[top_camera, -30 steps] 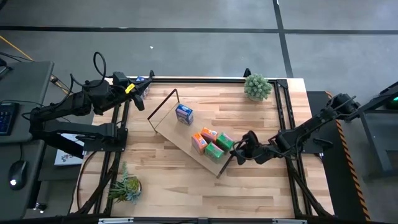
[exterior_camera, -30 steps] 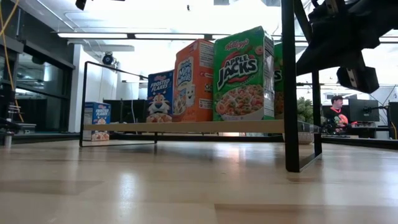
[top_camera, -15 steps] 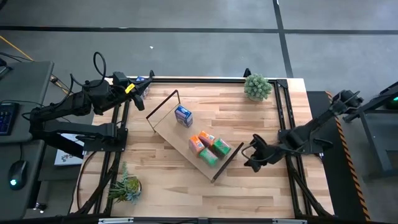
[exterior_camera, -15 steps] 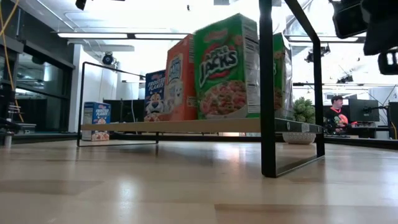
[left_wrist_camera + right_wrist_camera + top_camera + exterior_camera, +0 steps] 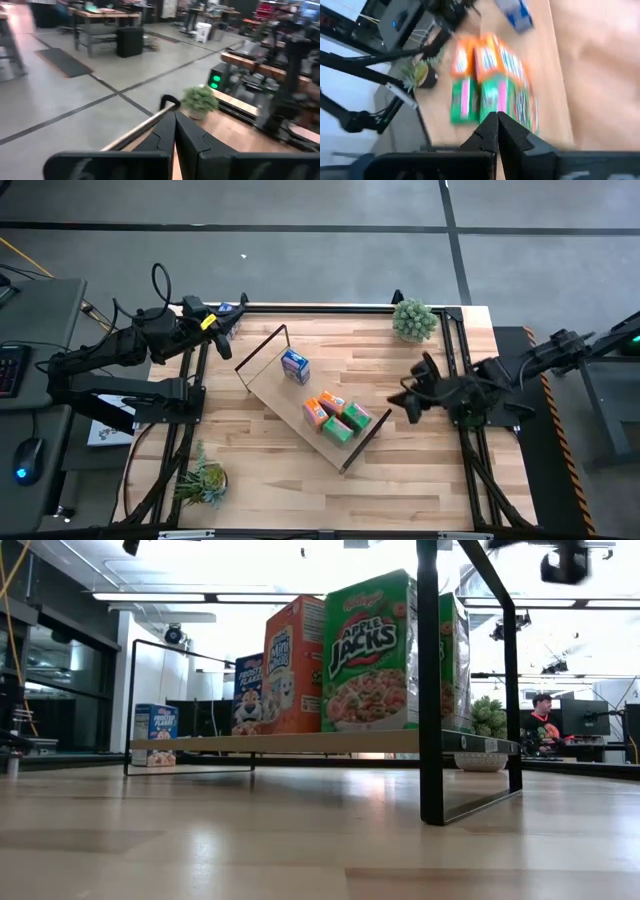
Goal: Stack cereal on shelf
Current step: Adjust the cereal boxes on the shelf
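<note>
While I look straight down from the high view, my right gripper (image 5: 408, 402) hangs over the right part of the table (image 5: 420, 480), just right of the shelf (image 5: 275, 388) and apart from it, with bare wood all around it; I cannot tell from here how its fingers stand. That shelf lies slantwise across the middle, one wire end toward the far left and the other toward the near right, well inside every table edge. On it the cereal (image 5: 335, 415) stands as a tight cluster of orange and green boxes at the near-right end, and a lone blue box (image 5: 295, 364) sits nearer the far-left end. My left gripper (image 5: 233, 319) waits at the far left corner, beside the table frame. A potted plant (image 5: 414, 319) sits at the far right corner and another plant (image 5: 201, 480) at the near left. From the low view the shelf board (image 5: 300, 743) rides level above the tabletop on its black wire ends, open space under it, the green box (image 5: 368, 653) in front with orange and blue behind. A person (image 5: 541, 720) sits far off in the room at right. Through my left wrist view my fingers (image 5: 192, 142) are pressed together, pointing toward the far plant (image 5: 199, 99) and a grey floor beyond. Through my right wrist view my fingers (image 5: 512, 140) meet too, above the blurred cereal boxes (image 5: 490, 85).
</note>
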`<state>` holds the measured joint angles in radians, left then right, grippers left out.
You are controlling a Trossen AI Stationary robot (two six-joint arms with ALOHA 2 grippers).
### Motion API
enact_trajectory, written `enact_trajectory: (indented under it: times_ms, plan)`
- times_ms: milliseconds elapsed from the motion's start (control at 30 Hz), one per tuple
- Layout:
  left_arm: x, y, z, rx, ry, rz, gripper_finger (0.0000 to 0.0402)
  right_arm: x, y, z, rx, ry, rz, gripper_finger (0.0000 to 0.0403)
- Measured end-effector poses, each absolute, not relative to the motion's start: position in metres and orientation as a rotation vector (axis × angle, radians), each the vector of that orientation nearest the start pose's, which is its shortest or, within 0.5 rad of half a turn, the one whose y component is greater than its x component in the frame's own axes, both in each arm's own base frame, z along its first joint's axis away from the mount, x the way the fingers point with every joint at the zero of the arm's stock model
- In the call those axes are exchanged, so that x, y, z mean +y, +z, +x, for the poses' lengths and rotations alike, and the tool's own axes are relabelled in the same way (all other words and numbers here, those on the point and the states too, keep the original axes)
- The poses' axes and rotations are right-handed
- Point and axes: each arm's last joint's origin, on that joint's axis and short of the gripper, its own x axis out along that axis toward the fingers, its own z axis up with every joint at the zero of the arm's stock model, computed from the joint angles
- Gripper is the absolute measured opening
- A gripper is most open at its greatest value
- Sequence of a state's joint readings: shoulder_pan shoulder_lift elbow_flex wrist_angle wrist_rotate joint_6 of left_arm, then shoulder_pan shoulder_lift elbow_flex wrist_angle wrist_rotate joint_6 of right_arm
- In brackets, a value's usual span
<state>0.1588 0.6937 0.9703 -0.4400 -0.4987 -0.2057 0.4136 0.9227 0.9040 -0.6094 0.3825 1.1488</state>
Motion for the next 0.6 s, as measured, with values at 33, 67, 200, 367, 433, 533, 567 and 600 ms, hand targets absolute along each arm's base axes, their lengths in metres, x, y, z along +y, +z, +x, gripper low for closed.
enact_trajectory:
  times_ms: [33,67,200,367,433,533,567,600]
  plan:
    - [0.033,0.381,0.126,0.104,0.637,-0.167,0.0000,0.061,0.320,0.177,0.509,-0.296,0.828,0.0000]
    - [0.033,0.380,0.128,0.120,0.591,-0.162,0.0000,0.057,0.326,0.182,0.509,-0.296,0.785,0.0000]
    - [0.026,0.369,0.151,0.238,0.355,-0.199,0.0000,0.043,0.345,0.201,0.524,-0.321,0.622,0.0000]
    - [0.011,0.326,0.200,0.569,0.203,-0.254,0.0000,0.024,0.360,0.216,0.536,-0.379,0.491,0.0000]
    - [0.002,0.308,0.217,0.686,0.178,-0.233,0.0000,0.016,0.363,0.219,0.534,-0.399,0.474,0.0000]
    - [-0.011,0.283,0.238,0.817,0.150,-0.188,0.0000,0.008,0.364,0.219,0.533,-0.419,0.473,0.0000]
    - [-0.015,0.276,0.244,0.842,0.152,-0.167,0.0000,0.006,0.363,0.218,0.538,-0.427,0.475,0.0000]
    - [-0.020,0.271,0.249,0.858,0.165,-0.144,0.0000,0.005,0.362,0.218,0.547,-0.433,0.475,0.0000]
